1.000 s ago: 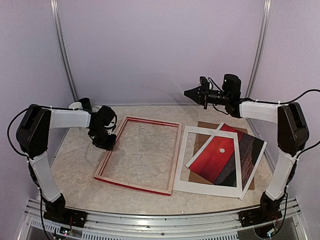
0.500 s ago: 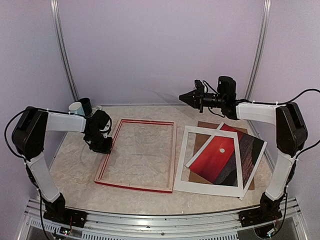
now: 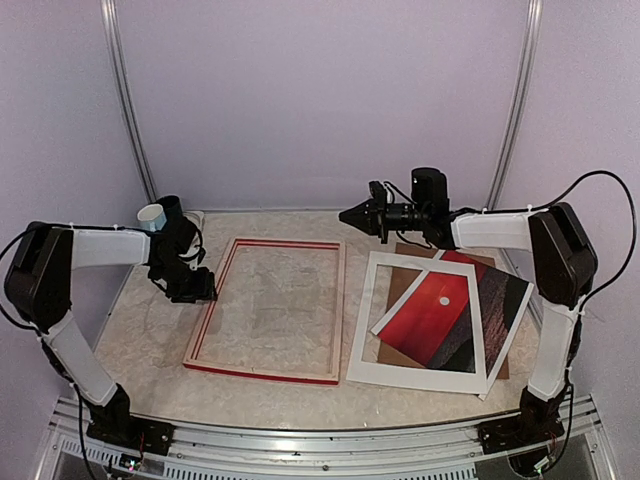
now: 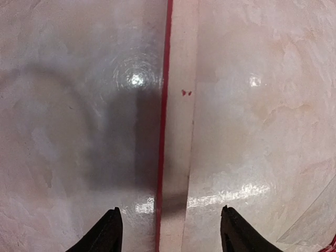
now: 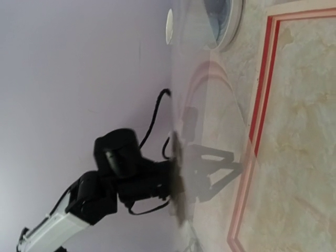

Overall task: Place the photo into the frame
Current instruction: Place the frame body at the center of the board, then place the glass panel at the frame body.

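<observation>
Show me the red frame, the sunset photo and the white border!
the frame point(image 3: 260, 372), top view, on its near red rail.
the photo point(image 3: 430, 325), top view, on the middle of the red sky.
the white mat border point(image 3: 415, 380), top view, on its near strip.

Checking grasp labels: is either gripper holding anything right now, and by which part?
Nothing is held. The left gripper is open, its fingers astride the left rail of the frame without clamping it. The right gripper is shut on nothing, in the air.

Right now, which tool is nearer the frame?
Left. The left tool sits low over the left rail of the frame, a finger on each side. The right tool hangs high by its far right corner.
</observation>
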Available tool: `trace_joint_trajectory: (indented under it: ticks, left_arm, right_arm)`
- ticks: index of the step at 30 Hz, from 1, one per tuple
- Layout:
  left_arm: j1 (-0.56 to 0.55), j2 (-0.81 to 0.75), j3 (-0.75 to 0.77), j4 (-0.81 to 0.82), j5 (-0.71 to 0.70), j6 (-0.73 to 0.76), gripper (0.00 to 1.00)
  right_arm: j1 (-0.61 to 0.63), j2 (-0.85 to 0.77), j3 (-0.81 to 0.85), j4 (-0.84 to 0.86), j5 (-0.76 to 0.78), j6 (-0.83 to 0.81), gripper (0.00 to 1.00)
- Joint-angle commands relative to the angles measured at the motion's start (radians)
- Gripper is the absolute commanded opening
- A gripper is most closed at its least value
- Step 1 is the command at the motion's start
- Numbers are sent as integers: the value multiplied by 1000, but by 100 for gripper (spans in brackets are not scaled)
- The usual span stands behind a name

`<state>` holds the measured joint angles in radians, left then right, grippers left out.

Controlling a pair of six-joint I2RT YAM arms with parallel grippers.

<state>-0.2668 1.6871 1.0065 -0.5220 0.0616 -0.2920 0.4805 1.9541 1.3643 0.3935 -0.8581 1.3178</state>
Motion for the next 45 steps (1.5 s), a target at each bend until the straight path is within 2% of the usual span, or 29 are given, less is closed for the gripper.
trace_joint_trajectory:
  ticks: [1, 4, 7, 8, 9, 22, 27, 38, 45]
  left_arm:
    - [5, -74, 9, 28, 62, -35, 69]
    - [13, -111, 0, 42, 45, -59, 84]
    - [38, -160, -18, 57, 32, -80, 92]
    - [48, -179, -26, 64, 31, -87, 98]
    - [60, -190, -36, 71, 33, -94, 99]
    - [161, -373, -176, 176, 28, -156, 99]
    - [181, -383, -189, 182, 28, -166, 99]
    - [201, -400, -218, 200, 10, -179, 99]
    - [204, -384, -226, 209, 18, -183, 99]
  right_arm:
    - [17, -1, 32, 62, 28, 44, 0]
    - [31, -1, 26, 74, 47, 68, 0]
    - [51, 2, 26, 122, 59, 111, 0]
    - [58, 4, 32, 125, 65, 119, 0]
    - [66, 5, 41, 125, 71, 123, 0]
    - [141, 27, 79, 199, 125, 206, 0]
    - [151, 58, 50, 309, 125, 283, 0]
    - [193, 101, -20, 403, 163, 331, 0]
    - [218, 117, 10, 407, 156, 337, 0]
